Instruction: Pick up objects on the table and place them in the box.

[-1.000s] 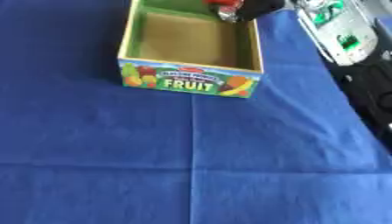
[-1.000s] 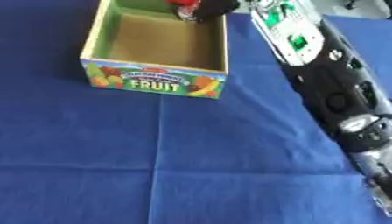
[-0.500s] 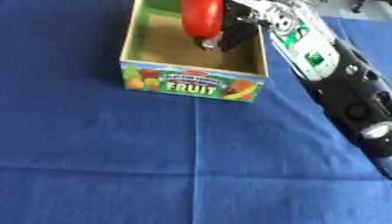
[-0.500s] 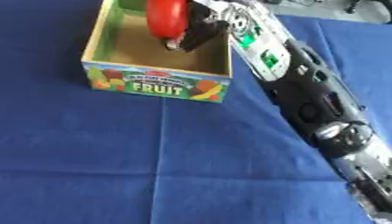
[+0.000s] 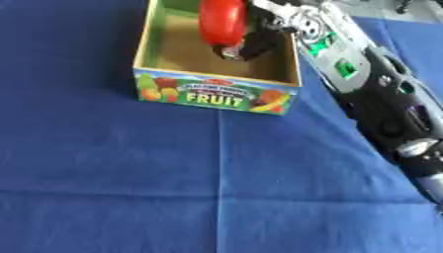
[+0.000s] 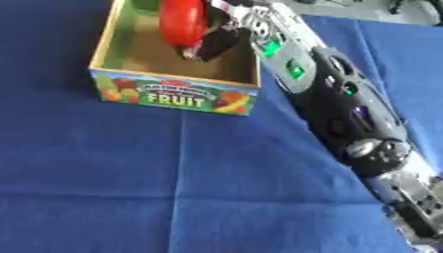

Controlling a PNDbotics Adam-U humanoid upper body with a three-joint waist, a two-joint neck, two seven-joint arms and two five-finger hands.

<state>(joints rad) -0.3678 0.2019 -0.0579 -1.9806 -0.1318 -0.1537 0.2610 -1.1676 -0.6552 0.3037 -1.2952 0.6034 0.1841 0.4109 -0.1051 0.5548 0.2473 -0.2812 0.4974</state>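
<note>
Since half a second back the right hand (image 5: 259, 42) has dropped a bit lower over the box (image 5: 216, 96), and its fingers stay curled round the red fruit (image 5: 223, 22), which sits just left of them, above the box's open inside and clear of its floor as far as I can tell. Top of the fruit is cut off by the frame edge and the fingertips are hidden behind it, so exact contact is hard to make out. Blue cloth (image 5: 130, 188) under everything.
</note>
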